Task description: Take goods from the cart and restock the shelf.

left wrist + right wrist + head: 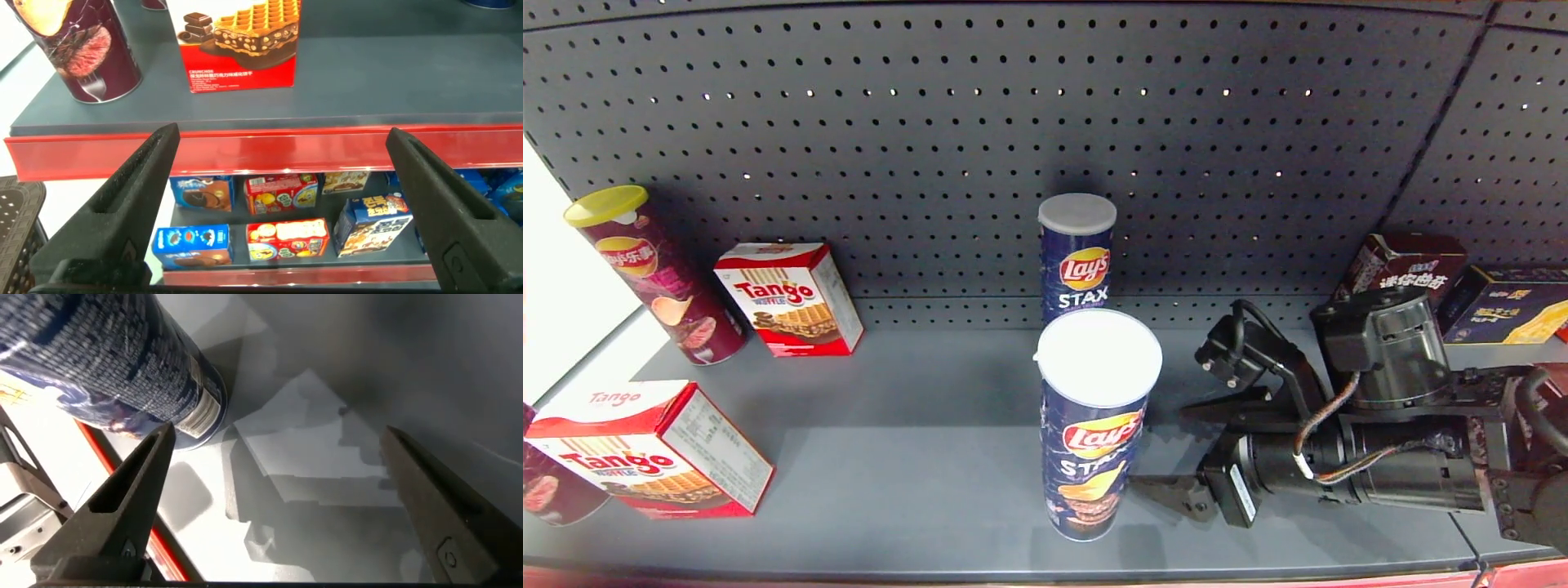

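Two blue chip cans with white lids stand upright on the grey shelf (915, 457), the front can (1094, 433) directly before the rear can (1077, 257). My right gripper (1188, 449) lies low over the shelf just right of the front can, open, fingers pointing at it and apart from it. The right wrist view has that can (122, 359) just beyond the spread gripper (278, 437), nothing between the fingers. My left gripper (282, 135) is open and empty, held in front of the shelf's red front edge (261, 151).
Two red waffle boxes (792, 298) (645, 457) and two maroon chip cans (658, 278) occupy the shelf's left side. Dark boxes (1409, 261) (1507, 306) sit at the back right. Pegboard (1013, 122) closes the back. Small boxed goods (286, 241) fill the lower shelf.
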You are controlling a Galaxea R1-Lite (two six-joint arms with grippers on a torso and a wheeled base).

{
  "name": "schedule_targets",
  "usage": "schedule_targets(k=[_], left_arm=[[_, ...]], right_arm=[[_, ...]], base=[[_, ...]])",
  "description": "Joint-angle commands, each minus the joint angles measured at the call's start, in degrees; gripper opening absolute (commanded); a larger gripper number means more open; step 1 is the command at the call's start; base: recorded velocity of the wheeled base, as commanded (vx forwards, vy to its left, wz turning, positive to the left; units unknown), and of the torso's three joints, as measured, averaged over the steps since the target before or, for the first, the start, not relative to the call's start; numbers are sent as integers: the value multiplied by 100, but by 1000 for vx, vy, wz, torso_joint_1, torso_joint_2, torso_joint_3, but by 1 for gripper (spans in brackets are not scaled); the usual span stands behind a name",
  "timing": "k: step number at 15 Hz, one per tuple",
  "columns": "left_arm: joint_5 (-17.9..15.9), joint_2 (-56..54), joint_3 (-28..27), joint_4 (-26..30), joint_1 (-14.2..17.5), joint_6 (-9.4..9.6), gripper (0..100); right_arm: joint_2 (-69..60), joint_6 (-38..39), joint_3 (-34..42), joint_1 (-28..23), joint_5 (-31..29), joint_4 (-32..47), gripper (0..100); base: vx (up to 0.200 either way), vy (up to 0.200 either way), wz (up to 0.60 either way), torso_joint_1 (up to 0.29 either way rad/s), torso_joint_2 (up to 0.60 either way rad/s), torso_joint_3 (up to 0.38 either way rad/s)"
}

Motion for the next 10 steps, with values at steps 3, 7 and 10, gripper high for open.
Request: schedule_targets(k=[3, 7, 10], left_arm=[[1, 7, 0, -2, 1, -1, 100], [1, 7, 0, -2, 1, -1, 100], [-8, 7, 0, -2, 1, 16, 100]], right_arm=[[-419, 14, 10, -256, -27, -19, 100], [-1483, 146, -25, -1223, -133, -116, 100], [-2828, 190, 89, -2383, -133, -124, 100]], base=[[0, 0, 0, 0, 0, 0], [0, 0, 0, 0, 0, 0], [0, 0, 0, 0, 0, 0]])
